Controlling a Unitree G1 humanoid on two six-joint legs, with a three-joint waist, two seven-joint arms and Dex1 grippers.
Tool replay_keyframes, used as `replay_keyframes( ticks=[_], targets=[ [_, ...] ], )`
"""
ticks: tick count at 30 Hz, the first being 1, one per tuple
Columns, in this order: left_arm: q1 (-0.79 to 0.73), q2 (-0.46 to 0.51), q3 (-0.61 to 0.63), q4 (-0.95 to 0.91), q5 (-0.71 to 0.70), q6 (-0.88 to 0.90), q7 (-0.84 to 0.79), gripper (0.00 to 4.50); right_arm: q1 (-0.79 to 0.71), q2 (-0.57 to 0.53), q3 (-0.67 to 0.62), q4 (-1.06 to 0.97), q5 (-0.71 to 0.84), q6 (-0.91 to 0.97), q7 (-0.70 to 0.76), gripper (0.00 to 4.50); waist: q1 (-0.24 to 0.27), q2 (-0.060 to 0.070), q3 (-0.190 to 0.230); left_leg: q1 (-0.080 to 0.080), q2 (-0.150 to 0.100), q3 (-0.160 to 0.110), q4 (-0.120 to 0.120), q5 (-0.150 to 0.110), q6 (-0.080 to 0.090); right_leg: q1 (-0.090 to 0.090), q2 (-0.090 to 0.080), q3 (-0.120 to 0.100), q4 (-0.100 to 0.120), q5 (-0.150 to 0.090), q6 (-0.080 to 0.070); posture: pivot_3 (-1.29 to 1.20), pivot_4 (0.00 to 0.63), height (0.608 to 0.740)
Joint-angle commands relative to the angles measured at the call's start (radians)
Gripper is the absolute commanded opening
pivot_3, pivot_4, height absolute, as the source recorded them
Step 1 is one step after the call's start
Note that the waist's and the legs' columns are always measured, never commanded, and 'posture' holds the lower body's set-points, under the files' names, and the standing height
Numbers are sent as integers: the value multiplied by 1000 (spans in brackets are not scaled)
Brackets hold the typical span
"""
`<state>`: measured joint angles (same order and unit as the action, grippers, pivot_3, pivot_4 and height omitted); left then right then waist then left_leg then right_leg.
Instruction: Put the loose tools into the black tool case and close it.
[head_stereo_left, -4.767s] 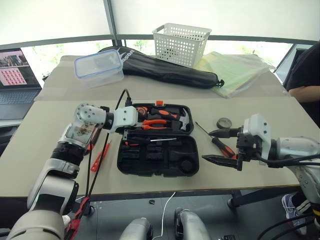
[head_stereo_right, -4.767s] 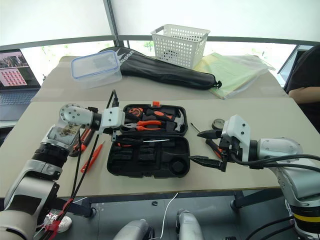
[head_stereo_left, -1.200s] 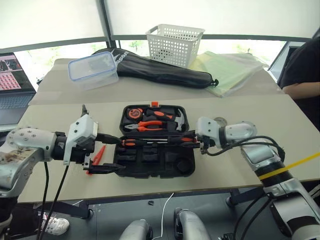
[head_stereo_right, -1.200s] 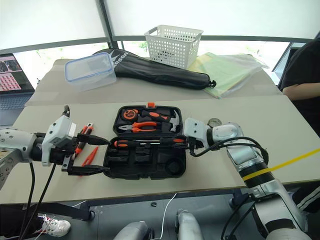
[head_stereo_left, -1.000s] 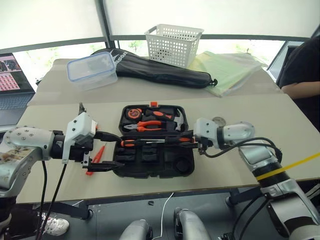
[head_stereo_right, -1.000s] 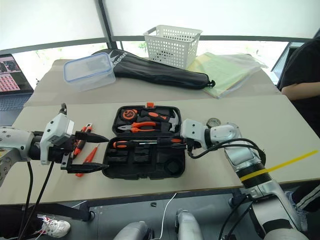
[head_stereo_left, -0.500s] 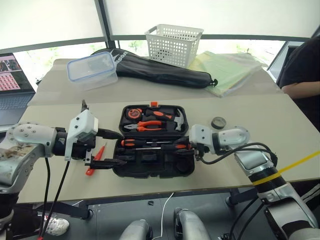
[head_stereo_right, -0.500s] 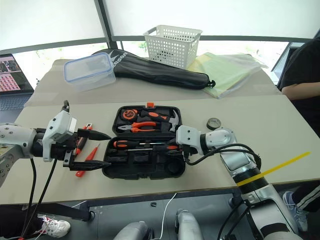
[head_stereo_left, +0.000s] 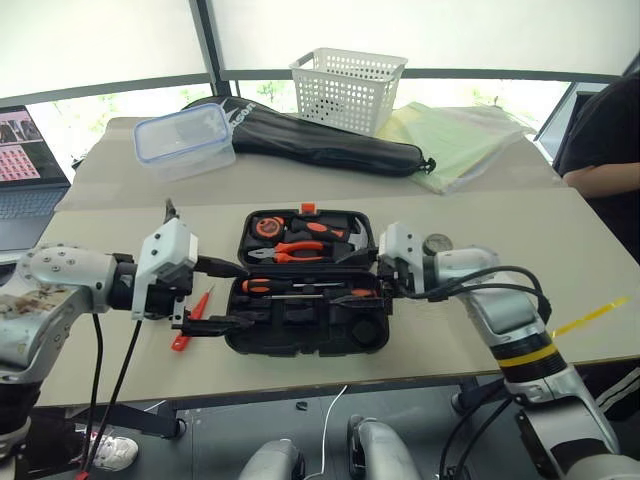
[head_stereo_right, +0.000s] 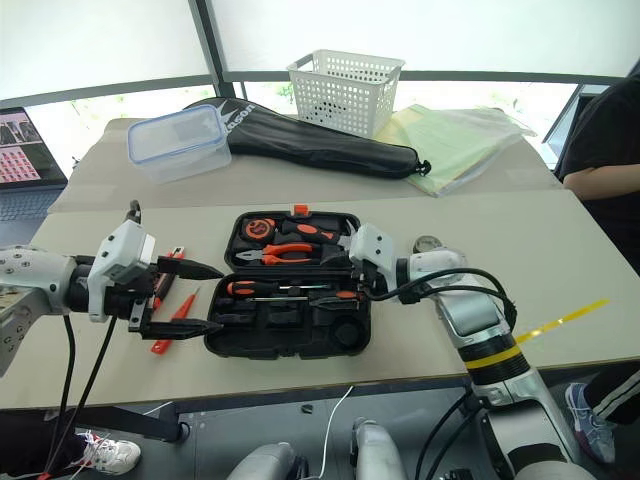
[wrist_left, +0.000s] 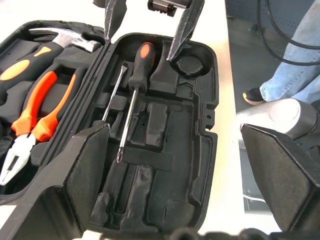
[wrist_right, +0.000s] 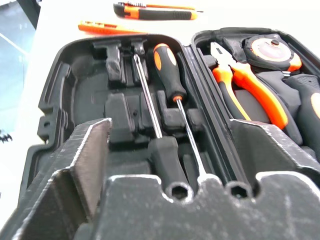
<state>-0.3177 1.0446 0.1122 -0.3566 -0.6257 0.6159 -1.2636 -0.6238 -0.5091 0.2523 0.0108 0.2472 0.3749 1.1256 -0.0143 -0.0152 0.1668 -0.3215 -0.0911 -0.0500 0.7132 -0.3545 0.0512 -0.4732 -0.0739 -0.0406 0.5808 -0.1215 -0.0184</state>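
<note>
The black tool case (head_stereo_left: 300, 346) lies open at the middle of the table. Two screwdrivers (wrist_right: 167, 65) (wrist_left: 140, 60) rest side by side in its near half. My right gripper (head_stereo_right: 350, 272) hovers just over that half's right end, open and holding nothing, one finger (wrist_left: 182, 30) on each side of a handle. At the case's left edge my left gripper (head_stereo_right: 205, 298) is open and empty. On the table left of the case lie the utility knife (wrist_right: 155, 10) and the tester pen (head_stereo_right: 170, 325). The tape roll (head_stereo_right: 428, 243) sits behind my right arm.
Pliers (head_stereo_left: 300, 250), a hammer and a tape measure (head_stereo_left: 268, 228) fill the case's far half. Behind it are a long black fabric bag (head_stereo_left: 320, 145), a white basket (head_stereo_left: 348, 88), a clear lidded box (head_stereo_left: 185, 140) and green sheets (head_stereo_left: 460, 140). A laptop (head_stereo_left: 25, 165) stands far left; a person (head_stereo_left: 605, 150) sits far right.
My right gripper has opened and let go of the screwdriver, which now lies in the case's near half. The hand rolled and drew up slightly. My left gripper stayed put.
</note>
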Motion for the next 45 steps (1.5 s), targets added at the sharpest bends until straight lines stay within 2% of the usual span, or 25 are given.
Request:
replay_keyframes(
  ticks=[1,9,16,29,38,41,45],
  targets=[
    [-20,3,13,-8,3,-16,5,4500,-15,13,21,14,-28,-22,-9,2767,0,0,0,0,0,0,0,0,0,0,0,0,0,0,0,0,150,740],
    [-19,6,18,-11,2,-16,11,4500,-32,49,64,117,-99,-71,-29,48,-1,0,0,0,0,0,0,0,0,0,0,0,0,0,0,0,150,740],
    [-32,6,13,-8,3,-15,15,4500,-55,86,88,202,-163,-113,-65,18,-5,0,0,1,0,0,0,0,0,0,1,0,0,0,0,0,150,740],
    [-26,-3,6,14,19,-36,8,4500,-5,68,101,115,-148,-122,-10,18,-5,0,0,1,0,0,0,0,0,0,1,-1,0,0,0,0,150,740],
    [-18,-8,4,17,34,-43,4,4500,-21,70,165,243,-281,-230,-59,18,-6,0,-1,3,0,1,0,0,0,1,1,-1,0,0,0,0,150,740],
    [5,3,21,20,42,-44,10,4500,-43,98,93,197,-194,-176,-58,18,-6,0,-1,4,0,1,0,0,0,2,1,0,1,0,0,0,150,740],
    [80,4,89,18,57,-35,65,4500,-75,123,-61,16,36,-2,-35,18,-9,0,0,1,0,1,0,0,0,-1,1,1,7,0,0,0,150,740]
  ],
)
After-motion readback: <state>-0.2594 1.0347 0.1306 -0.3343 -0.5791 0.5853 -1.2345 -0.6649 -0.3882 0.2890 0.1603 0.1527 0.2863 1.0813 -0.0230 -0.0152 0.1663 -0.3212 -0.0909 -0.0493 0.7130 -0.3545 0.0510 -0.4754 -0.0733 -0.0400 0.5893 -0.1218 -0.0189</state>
